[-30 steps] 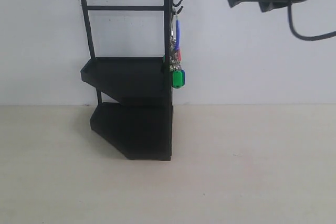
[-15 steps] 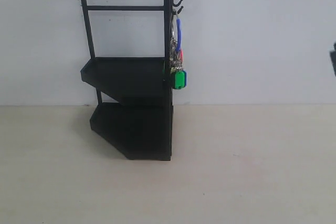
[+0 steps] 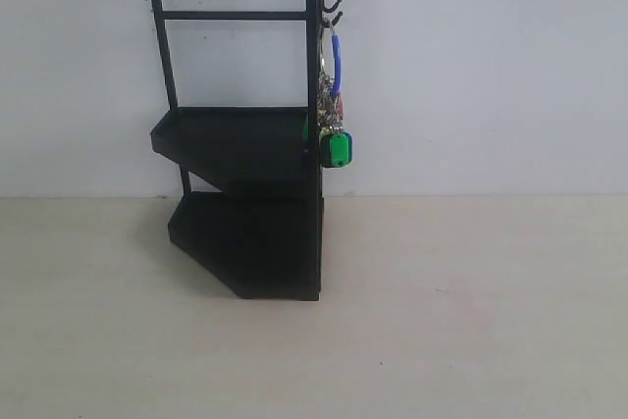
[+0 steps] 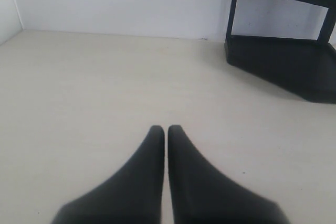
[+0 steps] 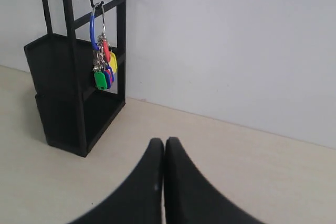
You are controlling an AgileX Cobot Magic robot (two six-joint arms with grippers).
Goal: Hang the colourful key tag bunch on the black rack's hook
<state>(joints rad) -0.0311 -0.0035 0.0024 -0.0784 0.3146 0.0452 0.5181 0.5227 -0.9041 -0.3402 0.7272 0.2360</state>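
Note:
The black rack (image 3: 245, 144) stands on the pale table against the white wall. The colourful key tag bunch (image 3: 334, 139) hangs by its blue loop from a side hook (image 3: 334, 15) at the rack's upper right corner, free of both grippers. In the right wrist view the rack (image 5: 68, 87) and the hanging bunch (image 5: 104, 66) show green, red, yellow and blue tags. My right gripper (image 5: 164, 141) is shut and empty, well away from the rack. My left gripper (image 4: 166, 128) is shut and empty over bare table, with the rack's base (image 4: 283, 61) off to one side. Neither gripper shows in the exterior view.
The pale wooden table (image 3: 442, 321) stretches in front of and beside the rack. A white wall (image 3: 471, 66) closes the back. A second white wall meets the table's far side in the left wrist view.
The right arm, at the upper right of the exterior view a second ago, has withdrawn out of that view. The key tag bunch hangs on the hook, swaying slightly.

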